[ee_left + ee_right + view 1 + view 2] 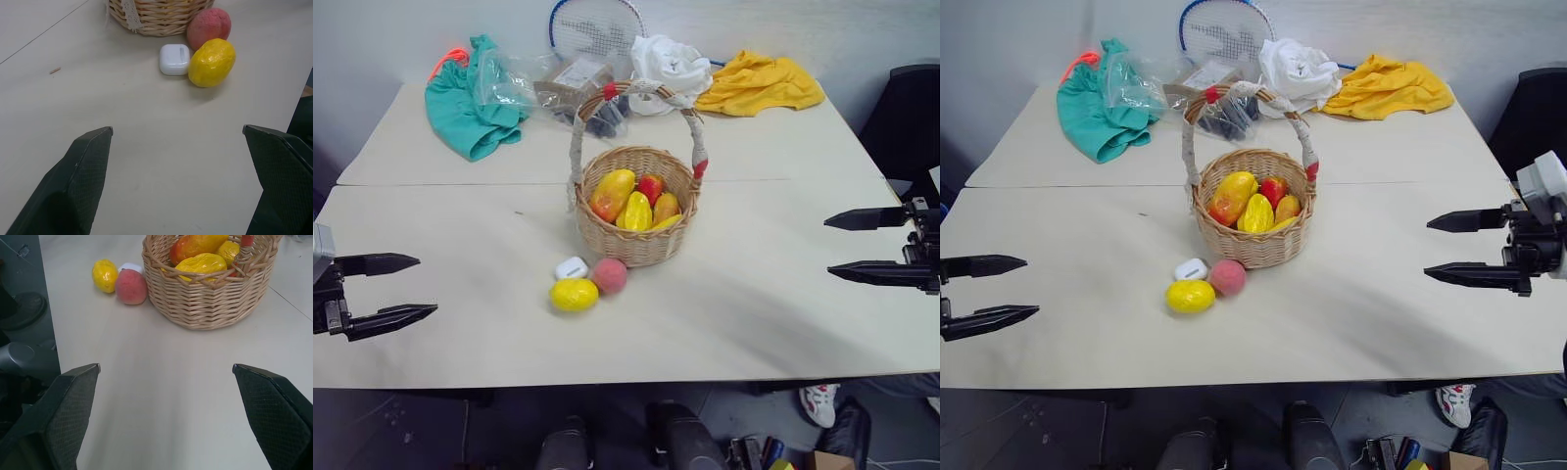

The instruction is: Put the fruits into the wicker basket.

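A glossy yellow lemon (574,294) and a pinkish-red peach (610,275) lie on the table just in front of the wicker basket (636,245). The basket stands mid-table with its cloth-wrapped handle (576,137) arching over several yellow and red fruits inside. My left gripper (401,287) hovers open at the left edge, well away from the lemon (212,62) and peach (209,28). My right gripper (832,248) is open at the right edge, far from the basket (210,298), with nothing between its fingers.
A small white rounded case (571,267) rests against the lemon and peach. At the back of the table lie a teal garment (470,103), clear plastic bags (524,83), a racket (597,29), white cloth (668,61) and yellow cloth (759,83). A black chair (908,117) stands at the right.
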